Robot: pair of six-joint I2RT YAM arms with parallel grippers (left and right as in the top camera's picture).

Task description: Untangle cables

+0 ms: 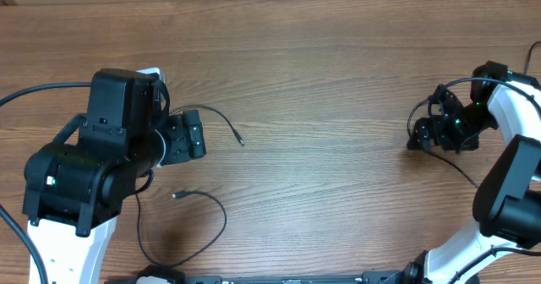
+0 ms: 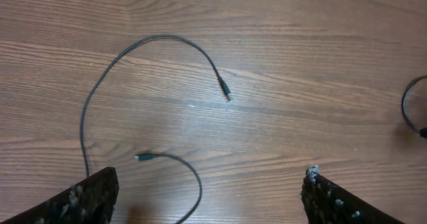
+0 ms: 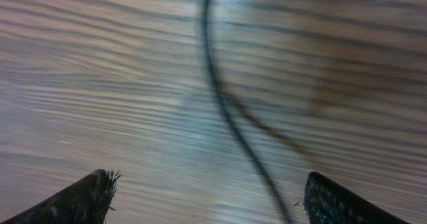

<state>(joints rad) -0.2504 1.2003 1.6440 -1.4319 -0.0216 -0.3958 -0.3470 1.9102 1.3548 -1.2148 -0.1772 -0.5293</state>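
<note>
Judged cables [image 2: 160, 37] limp, light, slippery; best pinched behind plug tip [image 2: 225, 92]. Saw left gripper [image 2: 208, 181] gaping, empty; right gripper [image 3: 208, 181] gaping over cord [image 3: 223, 111], ungripped.

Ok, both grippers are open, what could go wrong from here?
The right wrist view is blurred, so the right gripper could close beside the cable beneath it. The left gripper hangs above the upper plug and the lower plug, well apart, and might close between them.
</note>
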